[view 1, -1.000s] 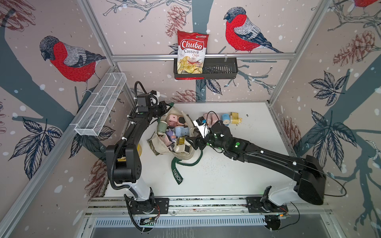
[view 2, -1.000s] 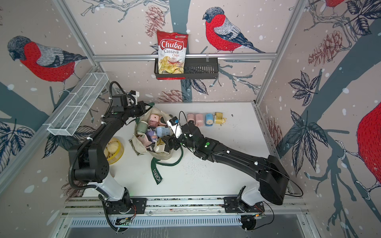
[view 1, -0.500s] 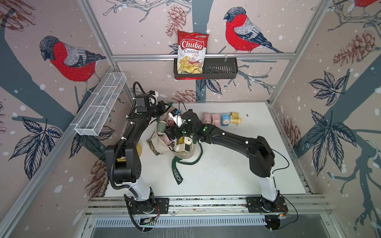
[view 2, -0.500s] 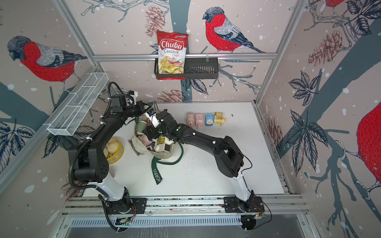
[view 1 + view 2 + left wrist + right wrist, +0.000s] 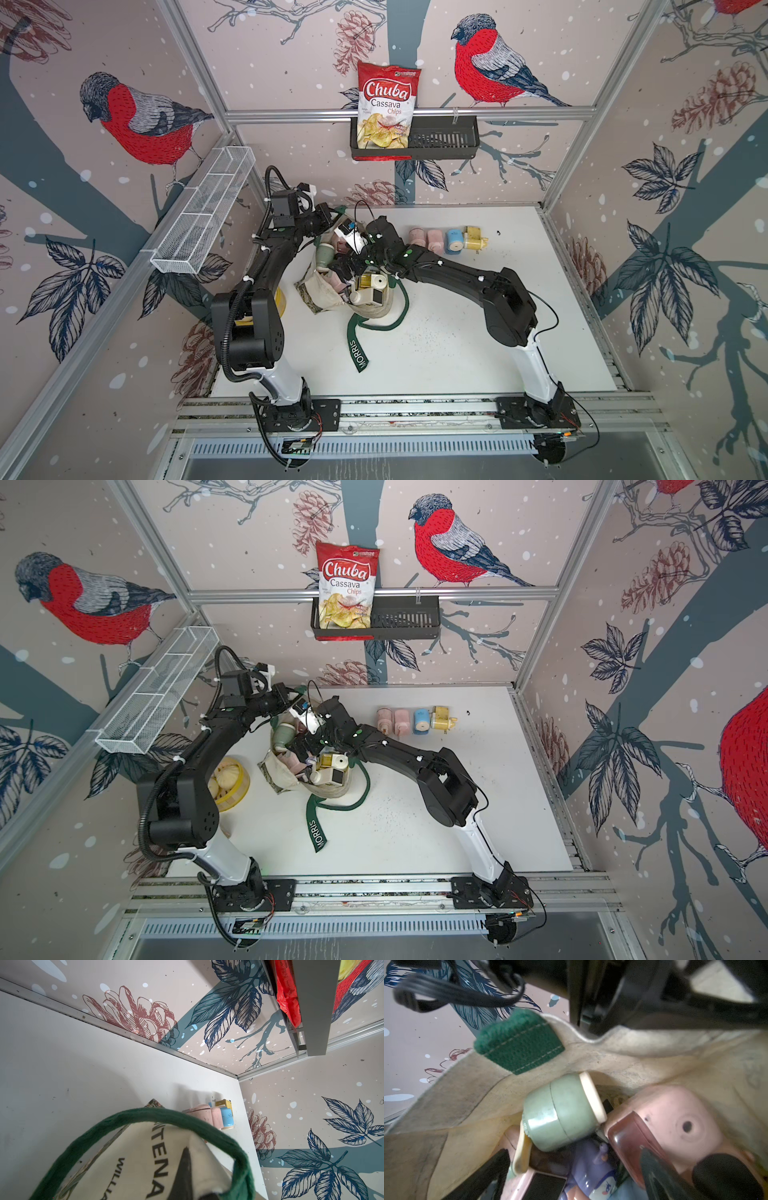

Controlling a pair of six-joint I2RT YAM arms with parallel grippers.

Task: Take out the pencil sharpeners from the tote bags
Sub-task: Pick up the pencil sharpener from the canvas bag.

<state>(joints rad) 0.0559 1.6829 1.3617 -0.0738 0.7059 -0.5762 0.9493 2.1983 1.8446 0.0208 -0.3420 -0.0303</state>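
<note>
right gripper (image 5: 572, 1155): came left off the table (image 5: 457, 332) into the tote bag (image 5: 320, 286), jaws wide over pencil sharpeners (image 5: 560, 1111) | left gripper (image 5: 328, 220): still pinching bag's far rim

The tote (image 5: 322, 289) mouth is crowded with pencil sharpeners (image 5: 371, 286) (left arm (image 5: 279, 249) overhangs its rim); bare tabletop (image 5: 457, 345) lies rightward.

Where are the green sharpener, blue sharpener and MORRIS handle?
green sharpener (image 5: 560, 1111): right wrist view, body.
blue sharpener (image 5: 452, 237): in a top view, blue shell.
MORRIS handle (image 5: 358, 353): in a top view, lettered end.
</note>
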